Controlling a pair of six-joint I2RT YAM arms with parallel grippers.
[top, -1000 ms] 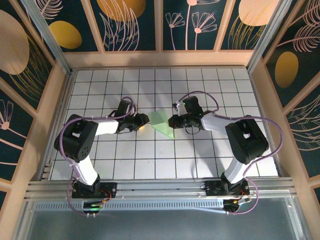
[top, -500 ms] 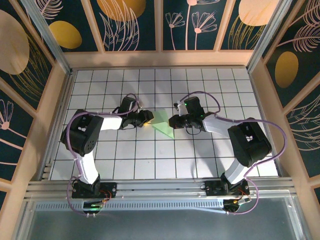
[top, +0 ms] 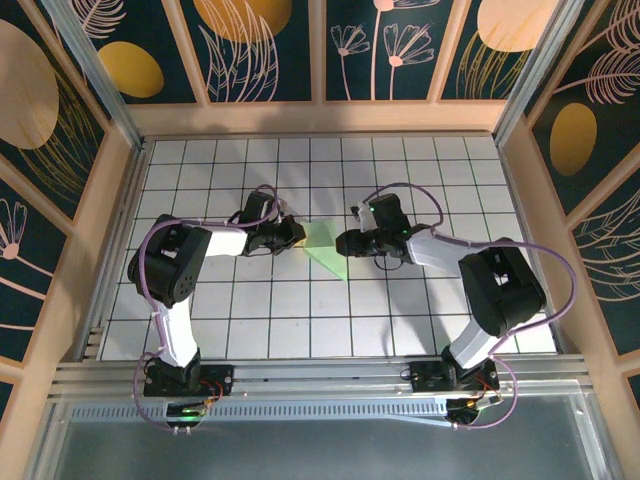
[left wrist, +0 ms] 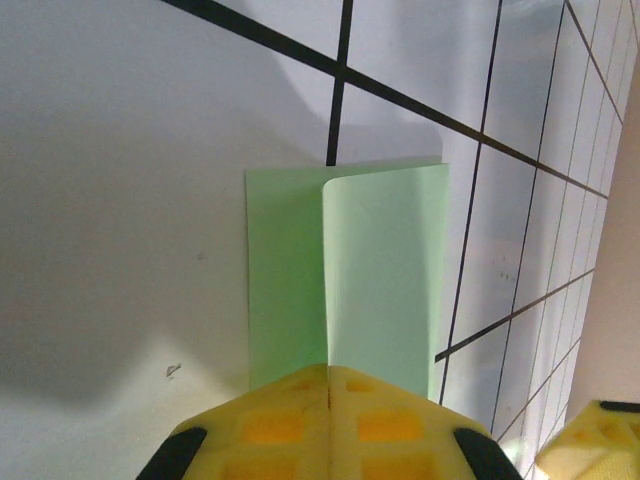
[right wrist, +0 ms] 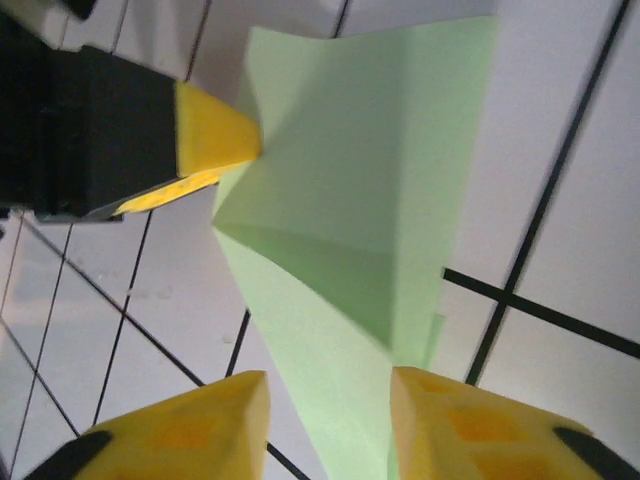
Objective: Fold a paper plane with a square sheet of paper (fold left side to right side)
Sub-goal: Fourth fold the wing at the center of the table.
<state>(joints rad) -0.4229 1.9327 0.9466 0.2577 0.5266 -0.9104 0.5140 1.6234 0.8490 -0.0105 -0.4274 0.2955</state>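
Note:
The pale-green sheet of paper [top: 325, 248] lies mid-table, folded into a pointed wedge with its tip toward the near side. My left gripper [top: 298, 236] is at its left edge. In the left wrist view the yellow fingers [left wrist: 400, 425] are pressed together on the paper [left wrist: 380, 270], and one flap stands up from the crease. My right gripper [top: 346, 243] is at the paper's right side. Its yellow fingertips [right wrist: 195, 425] stand apart, the gripper [right wrist: 330, 385] open around the paper's narrow end [right wrist: 340, 250], which runs close along the right finger. The left gripper's tip [right wrist: 215, 135] shows beyond the paper.
The white grid-tiled table [top: 300, 310] is boxed in by wooden walls [top: 320, 118] at the back and sides. A metal rail [top: 320, 375] with both arm bases runs along the near edge. Purple cables loop over each arm.
My left gripper moved right to the paper's left edge and shut on it. My right gripper went from shut to open and let go of the paper.

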